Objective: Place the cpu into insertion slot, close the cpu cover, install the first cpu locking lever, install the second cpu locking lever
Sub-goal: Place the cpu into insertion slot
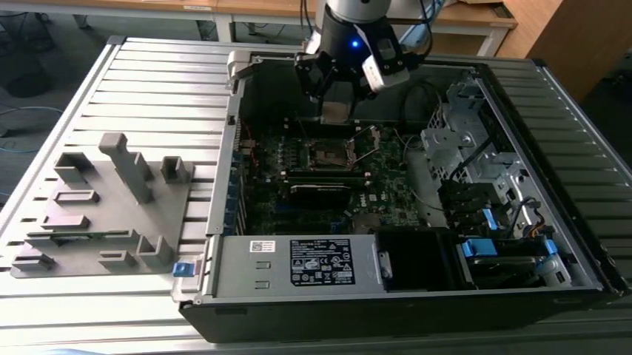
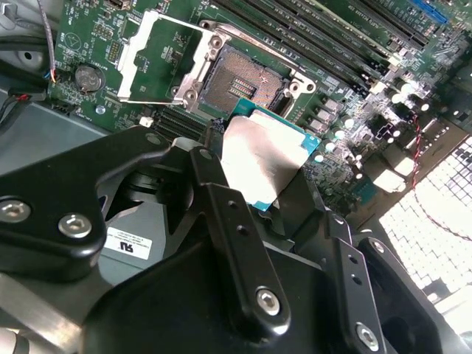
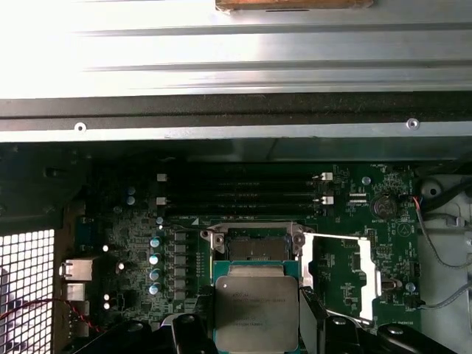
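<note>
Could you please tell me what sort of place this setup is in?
Probably a robotics lab or workshop: an open computer case sits on a slatted metal table, wooden desks stand behind, and the tool holds the cpu above the motherboard.

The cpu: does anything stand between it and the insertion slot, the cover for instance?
Nothing visible does. The gripper holds the cpu near the insertion slot, whose dark face lies bare. The cpu cover is swung open to one side, off the slot.

Robotics lab, slatted metal bench [image 1: 148, 81], opened computer case [image 1: 395, 316] (wooden desks [image 1: 484, 18] behind)
</note>
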{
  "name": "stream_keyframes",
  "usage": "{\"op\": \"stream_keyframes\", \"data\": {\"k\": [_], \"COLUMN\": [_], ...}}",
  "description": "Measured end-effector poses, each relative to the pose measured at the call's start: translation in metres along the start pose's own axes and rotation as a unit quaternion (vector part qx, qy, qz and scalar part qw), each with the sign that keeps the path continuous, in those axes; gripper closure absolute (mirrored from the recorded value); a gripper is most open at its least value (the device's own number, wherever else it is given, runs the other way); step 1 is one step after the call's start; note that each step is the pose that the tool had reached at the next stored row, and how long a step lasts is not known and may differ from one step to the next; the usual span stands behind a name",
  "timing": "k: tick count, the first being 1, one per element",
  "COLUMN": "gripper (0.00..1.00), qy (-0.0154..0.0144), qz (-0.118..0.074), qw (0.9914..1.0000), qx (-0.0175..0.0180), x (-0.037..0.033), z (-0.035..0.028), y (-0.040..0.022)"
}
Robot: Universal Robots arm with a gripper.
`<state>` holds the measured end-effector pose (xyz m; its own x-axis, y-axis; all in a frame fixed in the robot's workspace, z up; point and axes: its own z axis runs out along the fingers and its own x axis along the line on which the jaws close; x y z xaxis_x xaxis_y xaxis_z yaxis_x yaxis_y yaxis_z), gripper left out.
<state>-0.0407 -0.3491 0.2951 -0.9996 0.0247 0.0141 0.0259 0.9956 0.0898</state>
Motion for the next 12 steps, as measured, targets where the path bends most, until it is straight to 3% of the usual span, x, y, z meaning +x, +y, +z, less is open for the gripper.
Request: {"op": "stream_keyframes", "data": {"k": [12], "gripper": [0.46], "qy": [0.0001], "qz": [0.0], "qw": [1.0], "qx": [0.0002], "x": [0.0], "z": [0.0041], "y": [-0.0004]}}
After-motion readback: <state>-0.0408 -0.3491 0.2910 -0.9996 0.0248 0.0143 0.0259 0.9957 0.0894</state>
